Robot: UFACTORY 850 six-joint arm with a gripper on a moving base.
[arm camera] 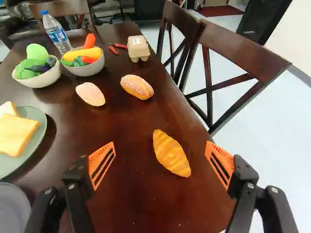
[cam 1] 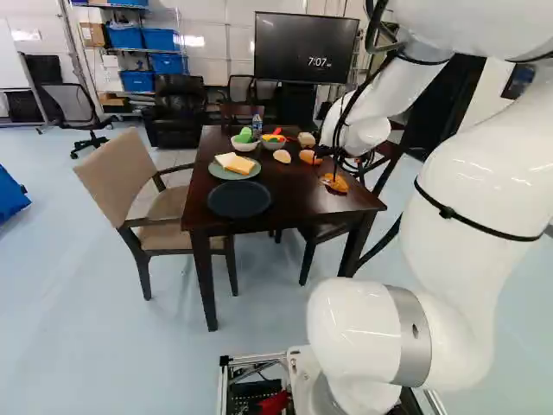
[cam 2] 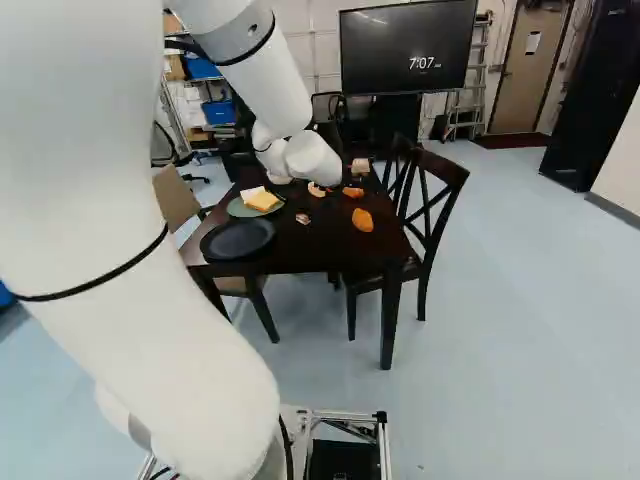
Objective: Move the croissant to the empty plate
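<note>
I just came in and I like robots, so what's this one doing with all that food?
The robot arm has its black gripper reaching over the table, with its fingers open and the croissant still below them, not gripped. It's meant to move the croissant to the empty plate. The dark plate has nothing on it yet, while the green plate holds slices of bread. Nobody is touching the food.

Golden croissant point(arm camera: 171, 153) with striped ridges, dark brown table point(arm camera: 121, 194), muted green plate point(arm camera: 41, 117), dark plate point(cam 1: 239, 199) (navy, perhaps).
</note>
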